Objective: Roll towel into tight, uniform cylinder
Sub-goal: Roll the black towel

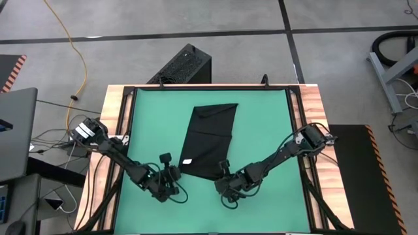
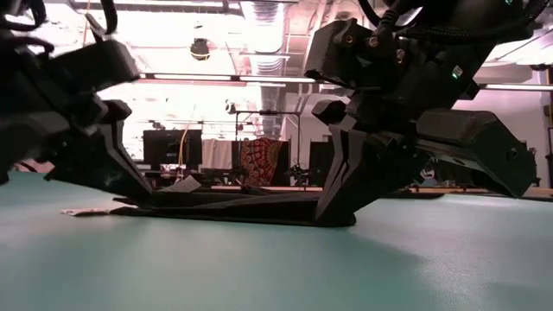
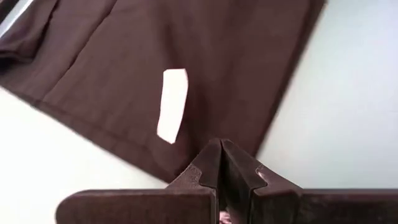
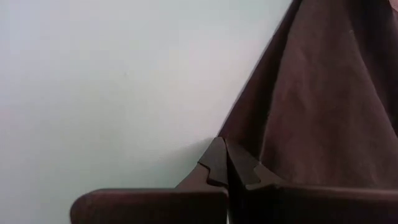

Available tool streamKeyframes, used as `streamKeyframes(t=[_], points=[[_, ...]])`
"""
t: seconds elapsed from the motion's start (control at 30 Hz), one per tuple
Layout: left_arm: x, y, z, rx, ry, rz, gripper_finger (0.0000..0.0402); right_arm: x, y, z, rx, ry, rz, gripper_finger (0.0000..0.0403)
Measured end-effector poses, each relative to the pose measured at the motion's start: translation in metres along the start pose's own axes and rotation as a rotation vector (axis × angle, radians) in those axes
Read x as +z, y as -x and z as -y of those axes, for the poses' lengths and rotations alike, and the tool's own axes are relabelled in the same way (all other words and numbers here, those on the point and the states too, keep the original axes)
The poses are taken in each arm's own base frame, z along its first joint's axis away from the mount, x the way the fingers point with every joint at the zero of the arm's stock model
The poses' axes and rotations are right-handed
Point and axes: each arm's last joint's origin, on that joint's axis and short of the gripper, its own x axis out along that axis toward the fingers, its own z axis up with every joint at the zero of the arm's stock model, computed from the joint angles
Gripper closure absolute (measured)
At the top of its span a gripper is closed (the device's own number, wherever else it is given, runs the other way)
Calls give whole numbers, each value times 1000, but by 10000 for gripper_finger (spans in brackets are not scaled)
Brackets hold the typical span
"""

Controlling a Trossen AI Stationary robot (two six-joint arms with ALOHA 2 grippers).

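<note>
The black towel (image 1: 210, 140) lies flat and lengthwise on the green mat (image 1: 261, 130), with its small white tag (image 3: 172, 106) near the near left corner. My left gripper (image 1: 175, 171) is shut at the towel's near left corner. My right gripper (image 1: 224, 171) is shut at the near right corner. Both slant down to the mat from the near side, as the low view shows, with the left gripper (image 2: 138, 192) and the right gripper (image 2: 337, 214) at the two near corners of the cloth. My left gripper is shut on the towel's near left corner (image 3: 193, 155), slanting down from the near left. The fingers hide the very tip of the corner, so one layer or several cannot be told. The cloth lies on the mat. My right gripper is shut on the towel's near right corner (image 4: 241, 132), at the side edge, slanting down from the near right. Its fingertips (image 2: 339, 218) rest low on the mat with the cloth. The rest of the towel lies flat and slack.
A black ribbed box (image 1: 183, 65) stands just beyond the table's far edge. Wooden borders (image 1: 111, 117) frame the mat. Bare green mat spreads left, right and near of the towel. A laptop (image 1: 13, 130) and cables sit off the table's left side.
</note>
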Motion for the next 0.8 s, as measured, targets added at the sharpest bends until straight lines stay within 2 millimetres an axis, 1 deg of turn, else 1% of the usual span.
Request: streamKeyframes(t=[0.13, 0.27, 0.37, 0.47, 0.53, 0.6, 0.7, 0.8], points=[[-7, -4, -6, 17, 23, -15, 402, 0, 0, 0, 6, 0, 0, 398], [-9, -5, -7, -5, 29, -38, 401, 0, 1, -2, 9, 5, 2, 397], [-9, -5, -7, -15, 28, -44, 401, 1, 3, -5, 9, 10, 11, 386], [-9, -5, -7, -20, 29, -48, 401, 3, 9, -7, 26, 18, 22, 368], [-9, -5, -7, -20, 28, -50, 401, 5, 17, -6, 42, 20, 28, 355], [-10, -5, -7, -19, 27, -50, 401, 8, 29, -3, 43, 24, 44, 346], [-10, -5, -7, -17, 36, -52, 401, 12, 53, 2, 45, 27, 59, 338], [-10, -5, -7, -17, 38, -53, 401, 19, 74, 8, 32, 35, 120, 338]])
